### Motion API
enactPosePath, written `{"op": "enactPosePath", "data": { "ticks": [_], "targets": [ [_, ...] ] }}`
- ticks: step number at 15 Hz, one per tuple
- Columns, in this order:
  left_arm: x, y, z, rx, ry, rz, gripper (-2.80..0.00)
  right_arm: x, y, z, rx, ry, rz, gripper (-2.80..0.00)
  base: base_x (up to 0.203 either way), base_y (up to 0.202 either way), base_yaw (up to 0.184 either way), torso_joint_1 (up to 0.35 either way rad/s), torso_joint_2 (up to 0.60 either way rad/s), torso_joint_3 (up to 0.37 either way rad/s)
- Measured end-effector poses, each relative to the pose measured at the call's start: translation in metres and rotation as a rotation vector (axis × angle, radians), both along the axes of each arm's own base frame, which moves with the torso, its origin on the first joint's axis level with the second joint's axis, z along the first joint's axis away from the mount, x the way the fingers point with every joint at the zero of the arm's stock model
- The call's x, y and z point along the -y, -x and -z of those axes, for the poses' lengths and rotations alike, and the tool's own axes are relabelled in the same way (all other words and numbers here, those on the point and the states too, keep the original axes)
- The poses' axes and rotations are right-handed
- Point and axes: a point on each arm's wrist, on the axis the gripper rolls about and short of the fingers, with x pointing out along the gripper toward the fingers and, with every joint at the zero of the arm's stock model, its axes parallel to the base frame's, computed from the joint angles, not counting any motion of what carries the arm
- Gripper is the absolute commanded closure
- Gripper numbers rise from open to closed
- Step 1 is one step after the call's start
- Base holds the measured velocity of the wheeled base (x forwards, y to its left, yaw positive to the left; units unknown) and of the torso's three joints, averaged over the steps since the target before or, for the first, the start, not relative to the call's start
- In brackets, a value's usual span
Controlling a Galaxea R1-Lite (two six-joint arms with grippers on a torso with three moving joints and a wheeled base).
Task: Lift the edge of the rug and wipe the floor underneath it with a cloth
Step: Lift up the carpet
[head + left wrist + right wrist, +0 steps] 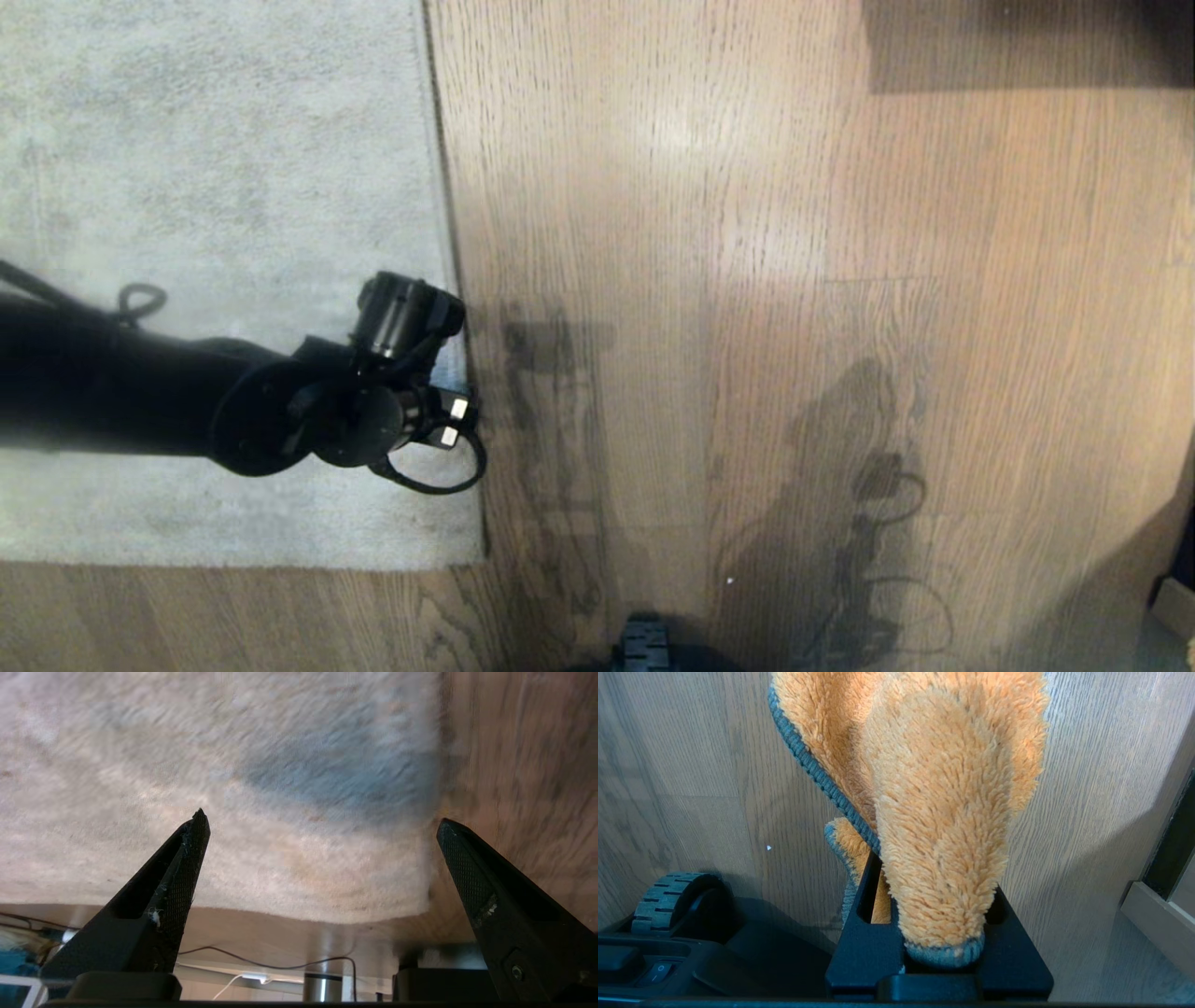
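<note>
Reaching for the rug edge (446, 233) is the step in hand, and you have the left gripper (322, 826) well placed for it: in the head view the left arm comes in from the left of the frame across the rug (215, 140), with its wrist over the border, low in the left half of the frame, a little above the rug's near corner. The left wrist view shows the fingers (184, 868) spread wide and empty, one over the pile, the other out over the floor (747, 280), with the border running between them nearer the floor-side finger. The rug lies flat, so nothing is lifted yet. To do this well, I'd judge you should come down with the floor-side finger touching the planks just beside the border, then slide it under the backing before you close, so you pinch the whole thickness and not just the pile. Taking hold near the corner should make the rug fold back more easily, since a big rug will be heavy and may slip from a shallow pinch. Lift slowly and peel toward the rug side, leaving bare floor open for wiping. The cloth (934, 812) is ready: the right gripper (941, 933) is clenched on it, low by the robot's base, out of the head view, the orange pile hanging over the planks.
</note>
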Motion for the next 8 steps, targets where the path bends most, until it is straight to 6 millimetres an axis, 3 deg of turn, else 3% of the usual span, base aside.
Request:
{"op": "enactPosePath", "data": {
  "ticks": [8],
  "targets": [
    [0.012,-0.033,0.008,0.008,0.007,-0.012,-2.80,0.000,0.000,0.000,0.000,0.000,0.000,0.00,0.000,0.000,0.000,0.000,0.00,0.000]
  ]
}}
